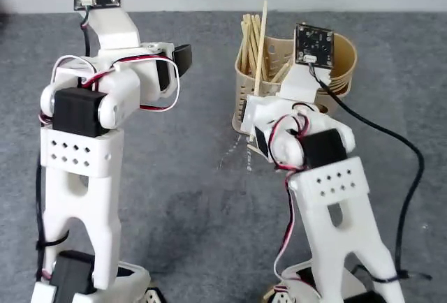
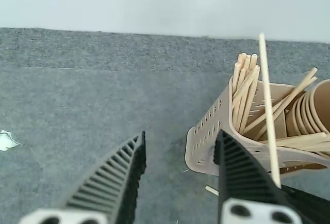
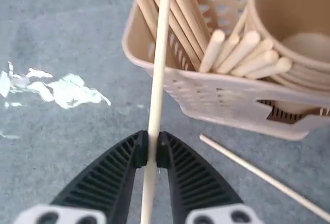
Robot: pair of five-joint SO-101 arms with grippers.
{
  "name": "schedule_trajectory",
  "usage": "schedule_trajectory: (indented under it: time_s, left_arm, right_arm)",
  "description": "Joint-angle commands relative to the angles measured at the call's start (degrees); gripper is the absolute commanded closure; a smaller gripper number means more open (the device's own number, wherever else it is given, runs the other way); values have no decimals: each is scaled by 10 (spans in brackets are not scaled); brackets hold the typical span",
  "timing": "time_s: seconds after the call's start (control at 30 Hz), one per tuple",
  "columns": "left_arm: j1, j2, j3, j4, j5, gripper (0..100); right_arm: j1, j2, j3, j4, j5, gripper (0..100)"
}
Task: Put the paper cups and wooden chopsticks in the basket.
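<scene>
1. My right gripper (image 3: 149, 142) is clenched on one wooden chopstick (image 3: 158, 74), held upright just beside the basket (image 3: 232, 100).
2. My left gripper (image 2: 180, 137) hangs spread near the basket, holding nothing.
3. Inside the basket stand bundled chopsticks (image 3: 242, 51) and what look like nested paper cups (image 3: 289, 22).
4. A loose chopstick (image 3: 258, 175) lies on the carpet beside the basket.

No legible txt, labels, brand marks, nos. or signs anywhere in these views.

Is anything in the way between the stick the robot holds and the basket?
Nothing separate that I can see. The right gripper holds the chopstick nearly upright beside the basket; only the basket's own wall lies between.
</scene>
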Motion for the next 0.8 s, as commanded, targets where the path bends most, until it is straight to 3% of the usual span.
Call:
schedule_trajectory:
  time_s: [0.0,0.17,0.27,0.5,0.77]
  left_arm:
    - [-2,-22,0,-11,-5,791]
    - [-2,-22,0,-11,-4,791]
    - [-3,-22,4,-11,-4,791]
    - [-2,-22,28,-15,-4,791]
    - [-3,-22,29,-14,-3,791]
  right_arm:
    - [6,-62,-22,-2,26,991]
    - [6,-125,-19,-8,76,991]
    - [30,-147,6,-65,113,991]
    - [95,-167,177,-375,177,991]
    - [87,-162,360,-739,218,991]
